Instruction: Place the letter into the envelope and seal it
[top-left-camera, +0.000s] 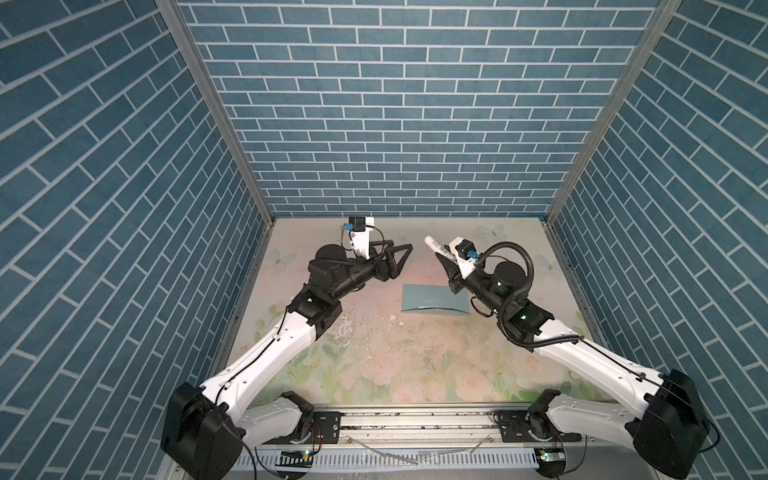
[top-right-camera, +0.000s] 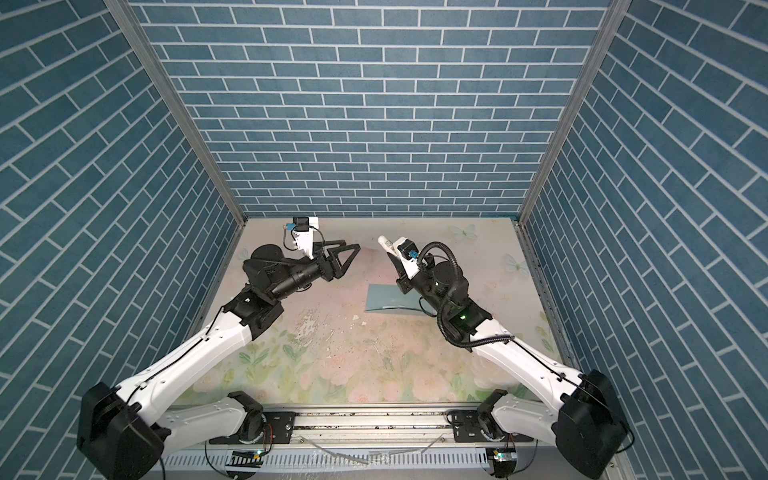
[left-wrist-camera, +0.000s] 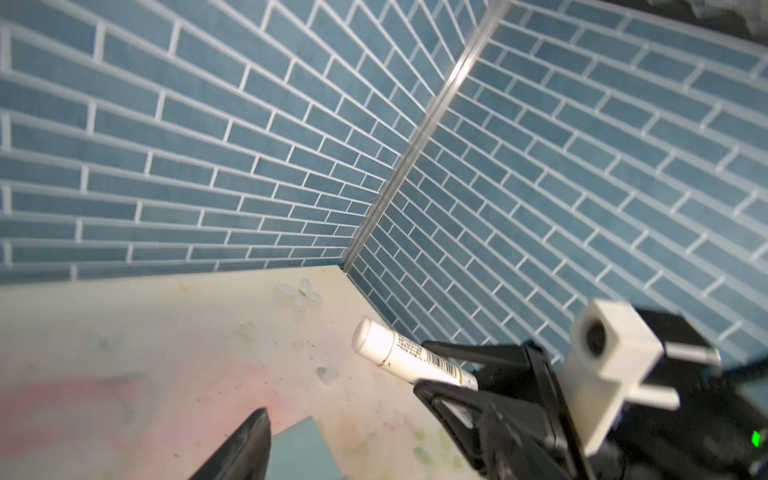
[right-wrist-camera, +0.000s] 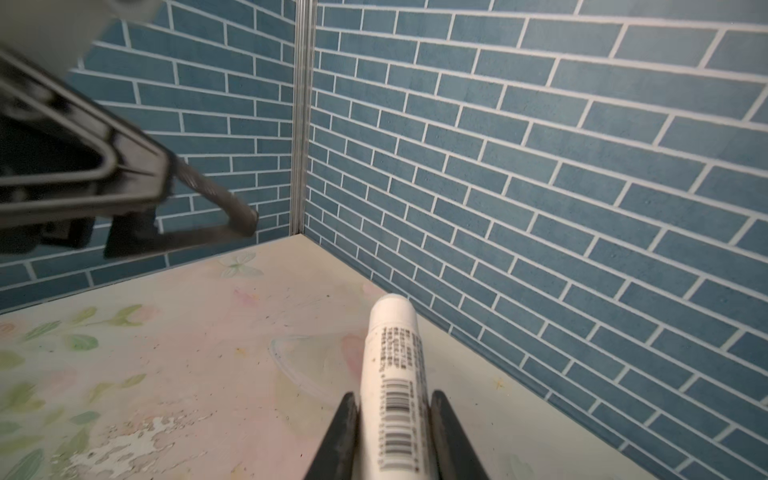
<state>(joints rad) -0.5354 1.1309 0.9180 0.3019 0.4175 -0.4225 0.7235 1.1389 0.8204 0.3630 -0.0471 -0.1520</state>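
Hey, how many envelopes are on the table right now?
1. The teal envelope lies flat on the table, right of centre. No letter shows; it may be tucked inside the envelope.

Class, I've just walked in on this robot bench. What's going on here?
Two robot arms work over a flowered table. The right end effector is shut on a white barcoded tube, probably a glue stick, held up off the table. The left end effector is open and empty, raised opposite it. The teal envelope lies on the table beside the right arm. No letter is in sight, so it may already be inside.
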